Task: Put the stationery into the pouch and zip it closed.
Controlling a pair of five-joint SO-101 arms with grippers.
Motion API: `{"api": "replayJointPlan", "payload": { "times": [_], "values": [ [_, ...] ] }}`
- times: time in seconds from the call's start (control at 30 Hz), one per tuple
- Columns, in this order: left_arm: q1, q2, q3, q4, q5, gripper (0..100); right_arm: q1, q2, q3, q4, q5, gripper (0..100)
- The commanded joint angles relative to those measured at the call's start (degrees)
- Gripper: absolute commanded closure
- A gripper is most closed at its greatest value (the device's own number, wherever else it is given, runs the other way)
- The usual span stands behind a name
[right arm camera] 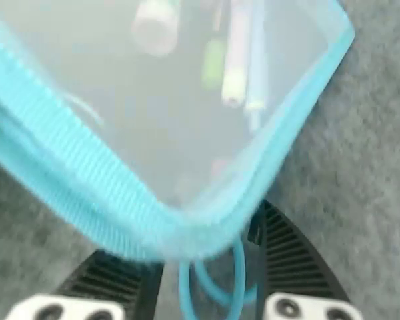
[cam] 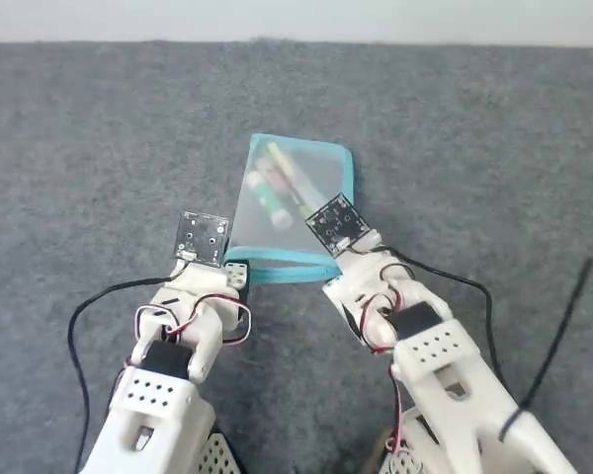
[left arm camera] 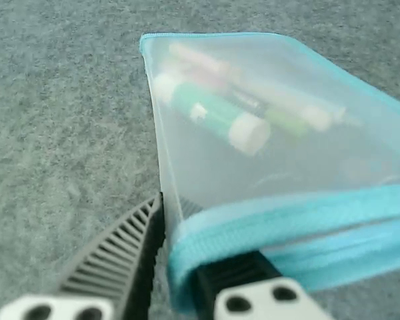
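The translucent pouch (cam: 292, 197) with a light-blue zipper edge lies on the grey carpet, with pens and a green glue stick (left arm camera: 217, 117) inside it. My left gripper (left arm camera: 177, 267) is shut on the pouch's (left arm camera: 253, 167) near left corner, at the end of the zipper band; in the high view it (cam: 239, 275) sits at that corner. My right gripper (right arm camera: 210, 267) stands at the near right corner of the pouch (right arm camera: 187, 120). Its fingers are apart, with the corner and a loose blue pull cord (right arm camera: 213, 293) between them. From above it (cam: 333, 263) is under its camera board.
Grey carpet (cam: 99, 148) surrounds the pouch, with open floor to the left, right and behind. Black cables (cam: 553, 346) trail beside both arms near the front edge.
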Motion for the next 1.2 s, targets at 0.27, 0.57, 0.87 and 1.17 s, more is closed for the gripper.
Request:
{"api": "replayJointPlan", "payload": {
  "times": [0.27, 0.57, 0.87, 1.17],
  "values": [
    [0.18, -0.88, -3.12, -1.58, 0.09, 99, -0.57, 19.21, -9.05, -17.89, 0.35, 83.8],
    [0.18, -0.79, -3.12, -1.58, 0.09, 99, 1.71, 28.44, -14.24, -16.22, 0.7, 97.5],
    [0.18, -0.62, -3.12, -1.58, -0.18, 99, 8.31, 7.34, -21.27, 25.19, 0.79, 99.2],
    [0.88, -0.44, -3.03, -1.49, -1.05, 99, -3.82, -9.89, -21.45, 43.56, 6.33, 99.2]
  ]
}}
